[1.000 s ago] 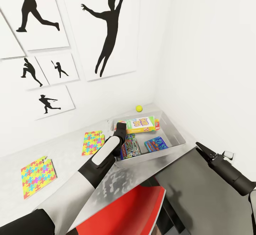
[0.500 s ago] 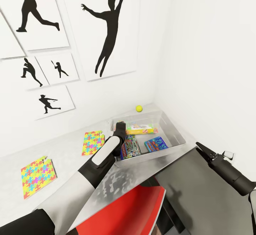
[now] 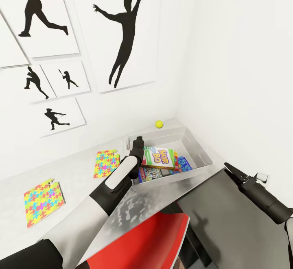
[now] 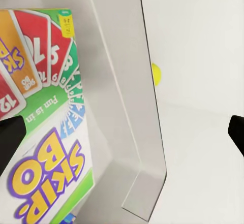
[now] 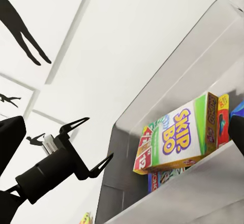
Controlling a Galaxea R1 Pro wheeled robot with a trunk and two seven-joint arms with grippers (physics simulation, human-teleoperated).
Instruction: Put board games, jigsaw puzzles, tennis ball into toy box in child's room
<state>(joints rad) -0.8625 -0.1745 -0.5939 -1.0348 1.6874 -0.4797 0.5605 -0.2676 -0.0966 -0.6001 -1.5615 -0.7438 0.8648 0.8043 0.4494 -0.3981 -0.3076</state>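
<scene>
three board games (image 3: 159, 158) in toy box (image 3: 203, 155)

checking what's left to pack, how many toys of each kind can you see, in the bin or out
Board games: 3, all in the toy box: SKIP BO box, blue box, multicolour box
Jigsaw puzzles: 2, on the table
Tennis ball: 1, on the table
Total: 6
</scene>
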